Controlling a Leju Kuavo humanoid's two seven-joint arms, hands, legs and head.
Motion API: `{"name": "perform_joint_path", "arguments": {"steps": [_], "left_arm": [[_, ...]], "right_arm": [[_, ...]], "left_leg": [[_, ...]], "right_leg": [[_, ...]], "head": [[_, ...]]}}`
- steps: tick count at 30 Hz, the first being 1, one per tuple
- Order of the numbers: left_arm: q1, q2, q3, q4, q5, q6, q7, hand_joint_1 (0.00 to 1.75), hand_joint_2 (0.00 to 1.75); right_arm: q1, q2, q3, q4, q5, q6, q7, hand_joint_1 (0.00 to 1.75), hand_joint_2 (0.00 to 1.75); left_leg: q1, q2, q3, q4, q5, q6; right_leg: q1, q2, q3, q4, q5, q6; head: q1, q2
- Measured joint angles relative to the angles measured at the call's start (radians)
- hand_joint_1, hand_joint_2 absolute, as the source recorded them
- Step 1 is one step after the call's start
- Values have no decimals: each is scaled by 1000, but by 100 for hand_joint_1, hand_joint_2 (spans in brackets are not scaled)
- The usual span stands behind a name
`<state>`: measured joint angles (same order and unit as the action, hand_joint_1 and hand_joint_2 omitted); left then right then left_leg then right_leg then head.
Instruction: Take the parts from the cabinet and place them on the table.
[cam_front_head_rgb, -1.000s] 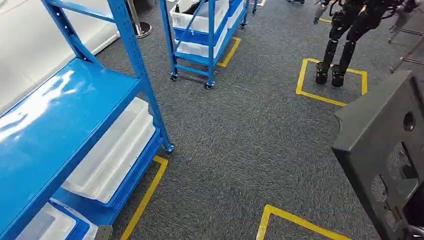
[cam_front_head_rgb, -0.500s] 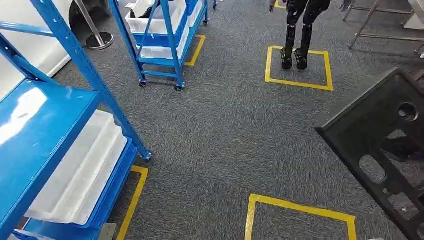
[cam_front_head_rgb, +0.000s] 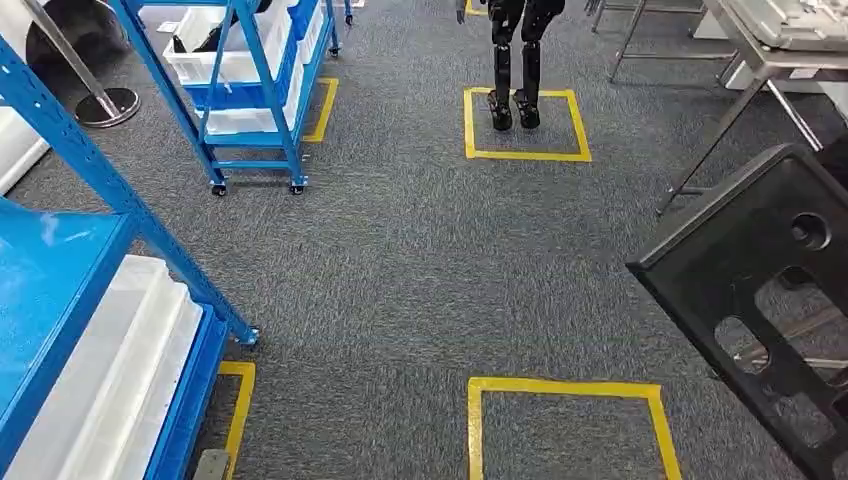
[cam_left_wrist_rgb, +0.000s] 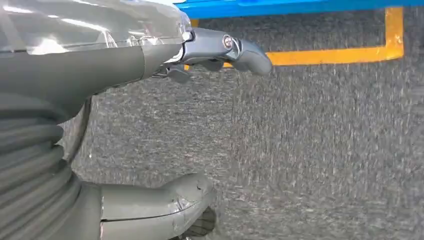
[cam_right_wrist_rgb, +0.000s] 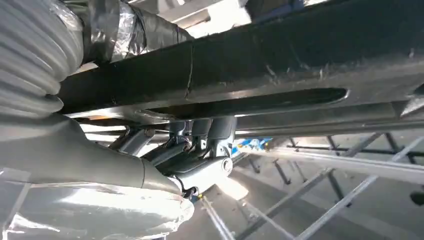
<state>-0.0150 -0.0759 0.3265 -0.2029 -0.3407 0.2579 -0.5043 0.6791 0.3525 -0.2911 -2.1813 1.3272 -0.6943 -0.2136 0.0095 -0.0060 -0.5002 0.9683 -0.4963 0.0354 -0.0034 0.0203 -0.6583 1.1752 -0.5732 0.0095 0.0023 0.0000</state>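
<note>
A large black part (cam_front_head_rgb: 760, 300) with round and oblong cut-outs is seen tilted at the right edge of the head frame, gripped from beneath by the right hand (cam_right_wrist_rgb: 200, 165), apparently. The left hand (cam_left_wrist_rgb: 165, 125) is held open, fingers apart, over grey carpet (cam_front_head_rgb: 420, 270).

**Materials and surface finishes**

Part (cam_front_head_rgb: 770, 300): matt black moulded plastic. Rack (cam_front_head_rgb: 60, 270), left of frame: glossy blue painted metal holding translucent white plastic bins (cam_front_head_rgb: 120, 370). Floor (cam_front_head_rgb: 420, 260): rough grey carpet with smooth yellow tape (cam_front_head_rgb: 565, 387). Table (cam_front_head_rgb: 745, 75), upper right: bare metal.
</note>
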Motion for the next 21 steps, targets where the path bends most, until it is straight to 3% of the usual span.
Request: {"name": "perform_joint_path", "arguments": {"steps": [1, 2, 3, 4, 5, 6, 7, 8, 11, 12, 13, 14, 15, 17, 18, 19, 21], "left_arm": [[4, 0, 1, 0, 0, -3, 2, 0, 175], [5, 0, 1, 0, 0, -6, 5, 0, 175], [5, 0, 2, 0, -1, -9, 7, 0, 175], [5, -1, 3, 0, -2, -11, 8, 0, 175], [4, -3, 4, 0, -2, -12, 8, 0, 175], [3, -4, 5, 0, -3, -12, 8, 0, 175], [3, -5, 5, 0, -4, -12, 8, 0, 175], [3, -6, 6, 0, -4, -12, 9, 0, 175], [-2, -7, 7, 0, -6, -12, 13, 0, 175], [-5, -8, 7, 0, -8, -12, 15, 0, 175], [-6, -8, 7, 0, -8, -12, 16, 0, 175], [-6, -8, 7, 0, -8, -13, 16, 0, 175], [-3, -10, 7, 0, -8, -16, 18, 0, 175], [4, -10, 7, 0, -13, -20, 22, 0, 175], [7, -10, 7, 1, -18, -23, 23, 0, 175], [8, -11, 7, 1, -19, -25, 26, 0, 175], [7, -12, 7, 1, -24, -26, 27, 0, 175]], "right_arm": [[2, 0, 3, 2, -1, 0, 0, 175, 175], [3, 0, 4, 4, -2, 0, 0, 175, 175], [6, 0, 6, 7, -2, 0, 3, 175, 175], [9, 0, 8, 8, -1, 0, 6, 175, 175], [12, 0, 10, 8, 0, 0, 6, 175, 175], [13, 0, 11, 8, 0, 0, 6, 175, 175], [13, 0, 12, 8, 0, 0, 8, 175, 175], [14, 0, 14, 10, 0, 0, 9, 175, 175], [21, 0, 17, 10, -1, 0, 10, 175, 175], [24, 0, 17, 10, -1, 0, 10, 175, 175], [25, 1, 18, 10, -2, -1, 10, 175, 175], [25, 1, 18, 9, -2, -1, 12, 175, 175], [27, 1, 22, 9, 0, -1, 14, 175, 175], [37, 1, 32, 10, 5, -1, 25, 175, 175], [42, 1, 37, 10, 6, -1, 32, 175, 175], [46, 1, 40, 10, 8, -1, 37, 175, 175], [53, 1, 47, 10, 14, -1, 47, 175, 175]], "left_leg": [[-3, 17, 0, 0, -1, 1], [-4, 32, -1, 1, -2, 1], [-4, 47, 0, 1, -4, 0], [-4, 60, 0, 1, -6, -2], [-4, 71, 2, 2, -9, -5], [-3, 83, 7, 4, -13, -9], [-5, 92, 14, 9, -18, -15], [-10, 99, 11, 11, -24, -23], [-8, 123, 26, 8, -28, -37], [-6, 131, 28, 9, -32, -44], [1, 86, 23, 25, -49, -50], [2, 42, 3, 71, -86, -51], [3, 23, -29, 144, -130, -52], [3, 12, -103, 300, -193, -54], [3, 12, -125, 339, -192, -54], [3, 11, -120, 318, -162, -52], [3, -3, -57, 165, -62, -46]], "right_leg": [[-5, -8, -40, 82, -35, 4], [-8, -10, -68, 138, -51, 8], [-12, -12, -74, 151, -43, 11], [-15, -17, -56, 116, -14, 15], [-18, -25, -15, 43, 26, 17], [-20, -44, 48, -66, 71, 17], [-18, -90, 95, -153, 79, 13], [-11, -100, 96, -150, 79, 9], [-2, -66, 91, -149, 76, -6], [-7, -55, 91, -158, 82, -15], [-12, -47, 96, -164, 87, -22], [-12, -38, 94, -165, 89, -29], [-12, -28, 92, -165, 91, -32], [-7, -4, 90, -163, 91, -34], [-6, 11, 90, -161, 91, -34], [-6, 25, 90, -158, 90, -34], [-6, 53, 91, -152, 88, -32]], "head": [[0, 0], [0, 0], [0, 0], [0, 0], [0, 0], [0, 0], [0, 0], [0, 0], [0, 0], [0, 0], [-1, 0], [0, 0], [-1, 0], [-1, 0], [-1, 0], [0, 0], [-1, 0]]}}
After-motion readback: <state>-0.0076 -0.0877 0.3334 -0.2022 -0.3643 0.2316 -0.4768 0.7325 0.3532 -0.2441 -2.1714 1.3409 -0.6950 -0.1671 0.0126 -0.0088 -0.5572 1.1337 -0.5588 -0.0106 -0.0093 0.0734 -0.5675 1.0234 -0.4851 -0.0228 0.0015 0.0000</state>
